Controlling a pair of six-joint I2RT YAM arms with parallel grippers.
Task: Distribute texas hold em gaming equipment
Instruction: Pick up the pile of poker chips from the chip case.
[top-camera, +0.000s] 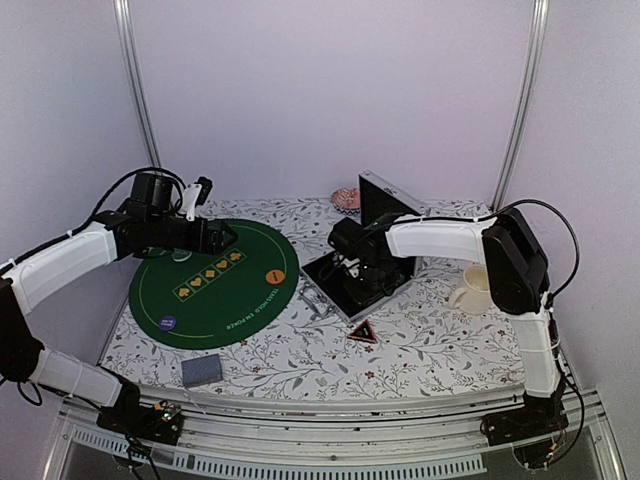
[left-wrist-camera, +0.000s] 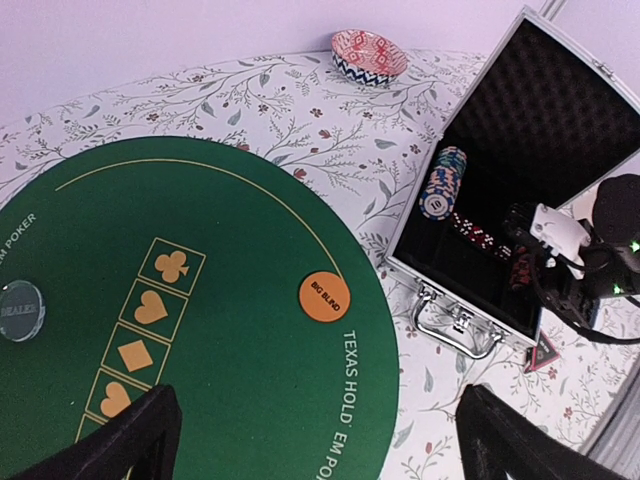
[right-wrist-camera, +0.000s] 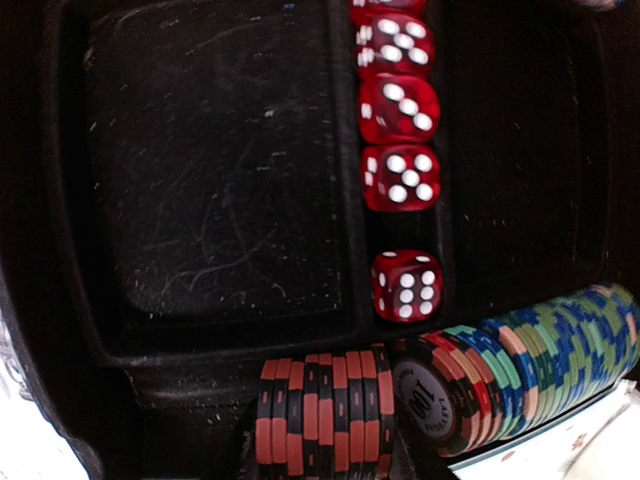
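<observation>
Right wrist view shows striped poker chips (right-wrist-camera: 325, 415) close by the right hand (top-camera: 350, 266), opening unclear.

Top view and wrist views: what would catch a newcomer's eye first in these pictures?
The round green poker mat lies on the left, with an orange Big Blind button near its right edge. Right of it stands the open silver case, and the right gripper reaches into it, above red dice and striped chips.
</observation>
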